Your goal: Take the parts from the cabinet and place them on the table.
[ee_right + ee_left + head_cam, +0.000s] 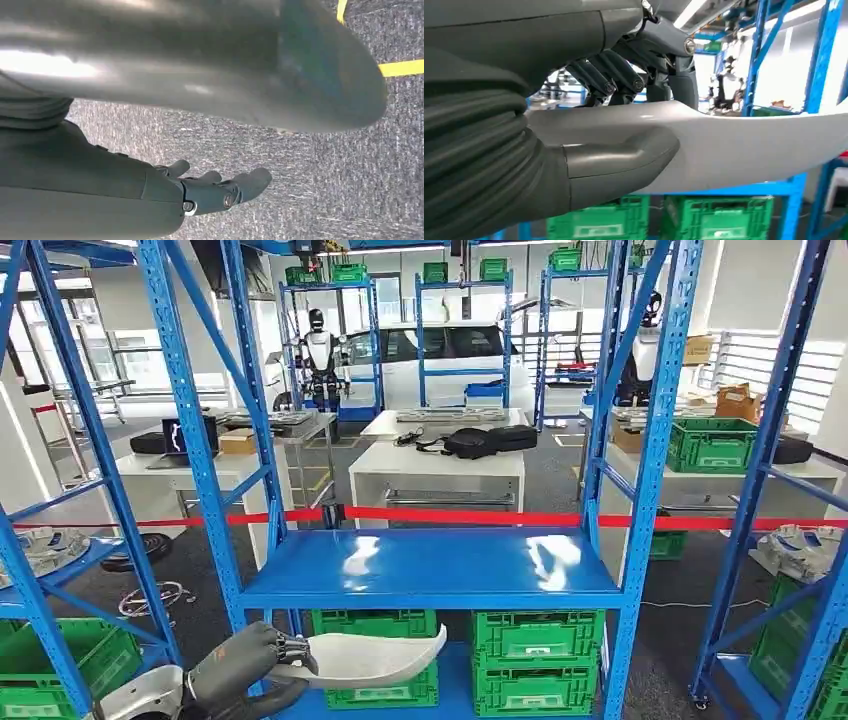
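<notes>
Left hand (245, 665) grasps a smooth, curved white part (370, 655) below the glossy blue shelf (430, 570).

In the left wrist view, dark fingers (619, 75) lie over the part, thick thumb (624, 157) under. Right hand (200, 192) hangs over speckled grey carpet (325, 180), fingers loosely extended, holding nothing. Green ribbed crates (535, 660) sit beneath; contents hidden.

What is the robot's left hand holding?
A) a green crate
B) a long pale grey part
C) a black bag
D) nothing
B: the left hand grips a long pale grey part, with its fingers over the top and thumb underneath.
</notes>
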